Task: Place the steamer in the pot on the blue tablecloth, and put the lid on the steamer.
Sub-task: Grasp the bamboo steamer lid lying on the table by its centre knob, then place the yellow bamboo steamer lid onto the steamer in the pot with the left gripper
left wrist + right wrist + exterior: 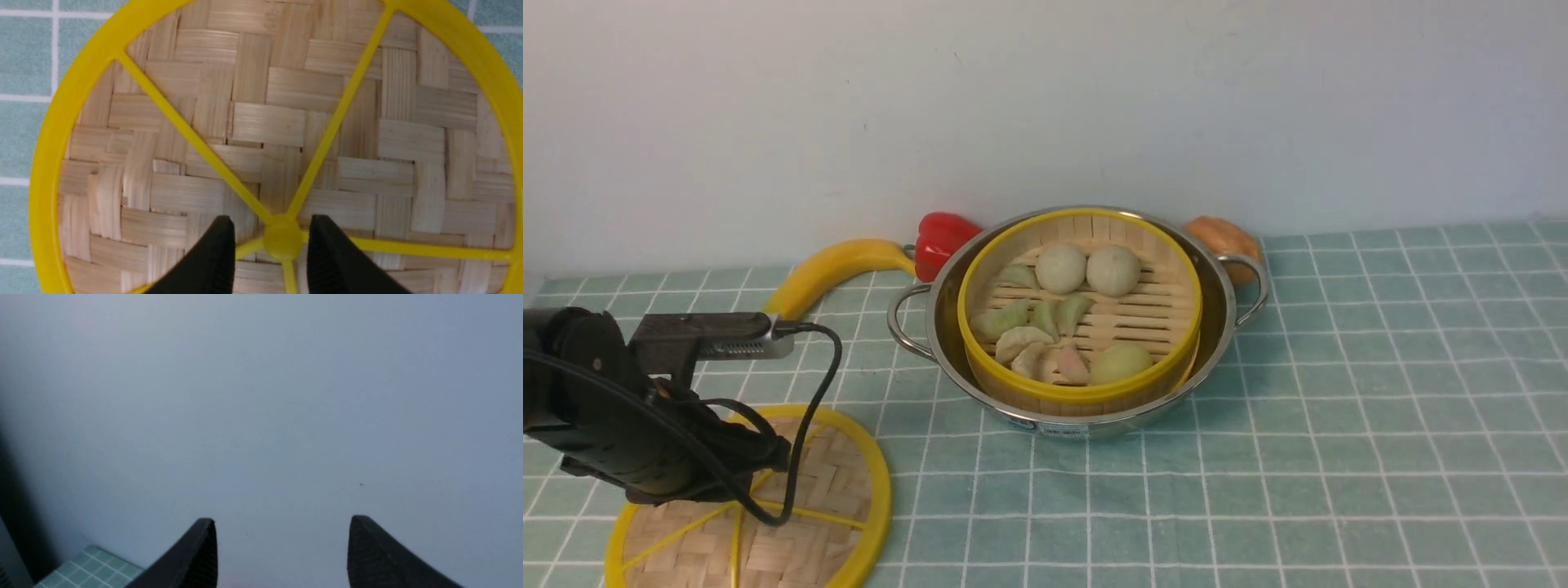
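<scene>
The steamer (1080, 395) sits inside the pot (1218, 327) at mid-cloth (1339, 425), holding buns and dumplings. The lid (837, 486) lies flat at the near left. The left gripper (271, 220) hangs over it, jaws partly open astride the hub (282, 241), holding nothing. The right gripper (282, 522) gapes wide and empty, facing the wall.

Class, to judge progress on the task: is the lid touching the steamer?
Apart. The front view shows the lid lying on the blue tablecloth, with bare cloth between it and the pot that holds the steamer.
</scene>
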{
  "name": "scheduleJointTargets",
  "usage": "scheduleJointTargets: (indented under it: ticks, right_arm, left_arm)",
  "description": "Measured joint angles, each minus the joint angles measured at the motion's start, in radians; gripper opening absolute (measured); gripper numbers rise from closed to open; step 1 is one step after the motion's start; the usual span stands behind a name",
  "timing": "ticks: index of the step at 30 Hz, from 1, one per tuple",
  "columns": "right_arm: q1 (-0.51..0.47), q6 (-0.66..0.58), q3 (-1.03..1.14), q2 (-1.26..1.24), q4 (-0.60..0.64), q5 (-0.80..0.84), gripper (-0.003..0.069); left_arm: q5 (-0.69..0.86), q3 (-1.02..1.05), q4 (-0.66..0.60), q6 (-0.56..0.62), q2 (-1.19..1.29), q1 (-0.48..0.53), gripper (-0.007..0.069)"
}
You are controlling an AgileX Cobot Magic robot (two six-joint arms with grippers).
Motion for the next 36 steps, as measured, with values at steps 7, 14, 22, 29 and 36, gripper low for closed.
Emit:
scheduleJointTargets:
  ticks: [7, 14, 22, 29, 36]
  right_arm:
    - [0.0, 0.001, 0.0, -0.166, 0.025, 0.0, 0.0428]
    - [0.0, 0.001, 0.088, -0.329, -0.013, -0.001, 0.0428]
    - [0.0, 0.042, 0.397, -0.501, -0.16, 0.0, 0.0428]
    - [0.0, 0.123, 0.805, -0.688, -0.219, 0.004, 0.0428]
    - [0.0, 0.155, 1.025, -0.785, -0.188, 0.013, 0.0428]
  left_arm:
    - [-0.012, -0.002, -0.019, 0.0, 0.045, 0.0, 0.0211]
    - [0.11, -0.069, -0.01, 0.0, 0.056, 0.0, 0.0118]
    - [0.391, -0.368, 0.132, -0.002, 0.031, 0.0, 0.0118]
    - [0.466, -0.701, 0.039, 0.033, 0.041, -0.063, 0.0118]
    - [0.468, -0.884, 0.006, 0.045, 0.191, -0.293, 0.0118]
